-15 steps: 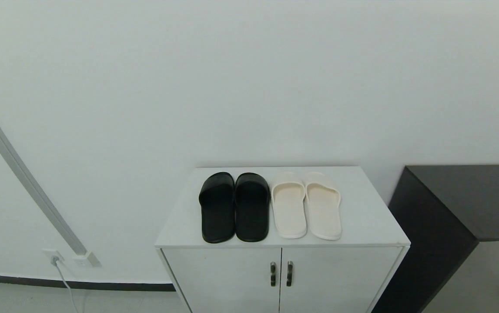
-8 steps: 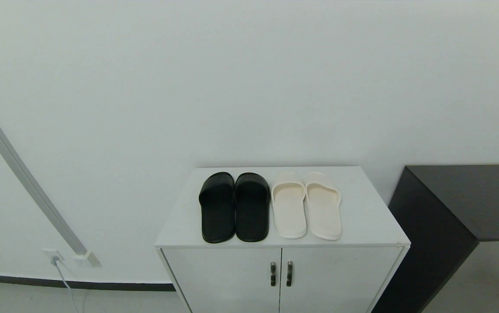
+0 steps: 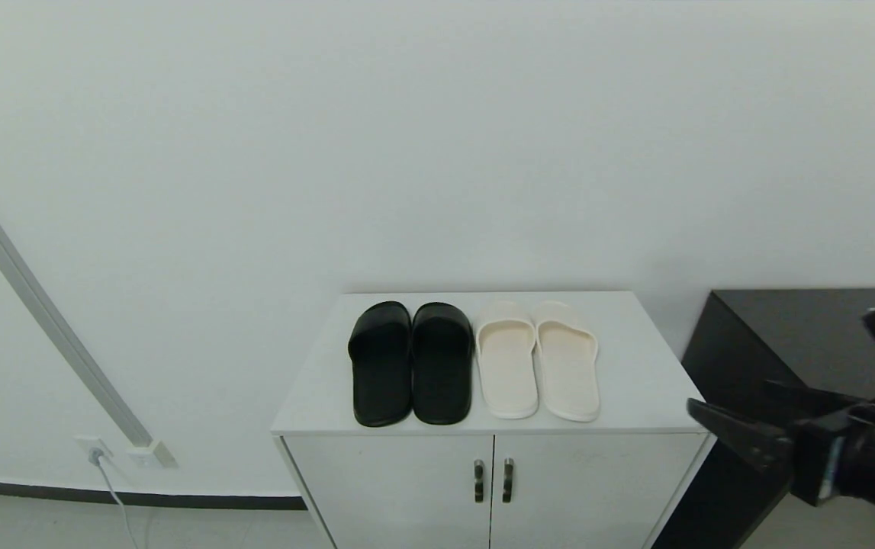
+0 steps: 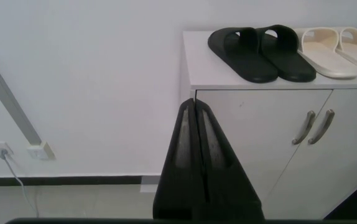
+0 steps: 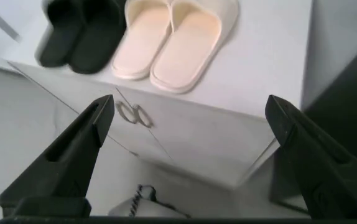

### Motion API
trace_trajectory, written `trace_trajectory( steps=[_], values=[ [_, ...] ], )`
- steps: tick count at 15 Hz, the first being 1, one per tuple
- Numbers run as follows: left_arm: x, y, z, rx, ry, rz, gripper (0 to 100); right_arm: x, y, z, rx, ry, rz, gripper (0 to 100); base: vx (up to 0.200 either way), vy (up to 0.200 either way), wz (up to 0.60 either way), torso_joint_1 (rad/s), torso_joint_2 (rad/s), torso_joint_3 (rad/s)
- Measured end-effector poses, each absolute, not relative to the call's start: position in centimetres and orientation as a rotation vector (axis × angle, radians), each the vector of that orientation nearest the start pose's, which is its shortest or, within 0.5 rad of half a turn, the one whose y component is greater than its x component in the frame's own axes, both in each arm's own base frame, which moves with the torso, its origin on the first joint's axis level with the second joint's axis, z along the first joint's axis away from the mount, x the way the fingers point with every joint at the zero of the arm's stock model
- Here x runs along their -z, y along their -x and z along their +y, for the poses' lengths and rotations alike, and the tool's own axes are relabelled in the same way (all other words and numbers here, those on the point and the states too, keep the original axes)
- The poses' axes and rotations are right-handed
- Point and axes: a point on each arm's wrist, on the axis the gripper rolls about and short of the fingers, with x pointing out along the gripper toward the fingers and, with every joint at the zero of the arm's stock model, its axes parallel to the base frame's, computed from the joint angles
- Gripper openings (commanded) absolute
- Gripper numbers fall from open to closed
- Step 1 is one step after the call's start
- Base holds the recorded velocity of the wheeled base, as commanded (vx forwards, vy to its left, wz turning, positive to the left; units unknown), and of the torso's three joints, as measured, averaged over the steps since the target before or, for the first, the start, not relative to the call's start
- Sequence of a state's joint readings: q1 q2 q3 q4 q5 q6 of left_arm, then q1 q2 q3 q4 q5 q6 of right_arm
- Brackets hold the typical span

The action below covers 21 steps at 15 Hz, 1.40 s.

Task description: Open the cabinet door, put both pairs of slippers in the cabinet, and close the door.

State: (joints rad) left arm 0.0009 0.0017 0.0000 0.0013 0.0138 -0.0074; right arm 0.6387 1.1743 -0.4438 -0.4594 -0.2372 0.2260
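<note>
A white cabinet (image 3: 635, 412) stands against the wall with both doors shut and two metal handles (image 3: 493, 480) at the middle seam. On its top lie a black pair of slippers (image 3: 410, 364) and, to their right, a cream pair of slippers (image 3: 538, 360). My right gripper (image 3: 735, 415) hangs open and empty off the cabinet's right front corner, its fingers spread wide around the handles (image 5: 132, 114) and cream slippers (image 5: 172, 37) in the right wrist view. My left gripper (image 4: 194, 106) is shut on nothing, low and to the left of the cabinet front (image 4: 253, 137).
A dark cabinet (image 3: 811, 343) stands close on the white cabinet's right. A grey conduit (image 3: 33, 297) runs down the wall to a socket with a plugged cable (image 3: 94, 451) at lower left. Open floor lies left of the cabinet.
My right gripper has moved into the head view at the lower right. The slippers and the cabinet doors have not moved.
</note>
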Motion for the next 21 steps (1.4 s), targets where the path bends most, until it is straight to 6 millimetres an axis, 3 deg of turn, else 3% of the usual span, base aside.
trace_trajectory(
  steps=[6, 13, 16, 21],
  values=[
    [-7.5, 2.3, 0.0, -0.012, 0.014, 0.003, 0, -17.4, -19.2, 16.4, -0.295, -0.138, 0.361, 100, 0.0, 0.0, 0.0, 0.0, 0.0, 0.0],
    [-7.5, 2.3, 0.0, -0.013, 0.013, 0.003, 0, -13.3, -26.5, 24.2, -0.155, -0.082, 0.262, 100, 0.0, 0.0, 0.0, 0.0, 0.0, 0.0],
    [-7.5, 2.3, 0.0, -0.013, 0.012, 0.003, 0, -11.8, -28.9, 26.1, -0.136, -0.068, 0.257, 100, 0.0, 0.0, 0.0, 0.0, 0.0, 0.0],
    [-7.5, 2.3, 0.0, -0.013, 0.012, 0.003, 0, -10.1, -33.3, 26.7, -0.077, -0.049, 0.243, 100, 0.0, 0.0, 0.0, 0.0, 0.0, 0.0]
  ],
)
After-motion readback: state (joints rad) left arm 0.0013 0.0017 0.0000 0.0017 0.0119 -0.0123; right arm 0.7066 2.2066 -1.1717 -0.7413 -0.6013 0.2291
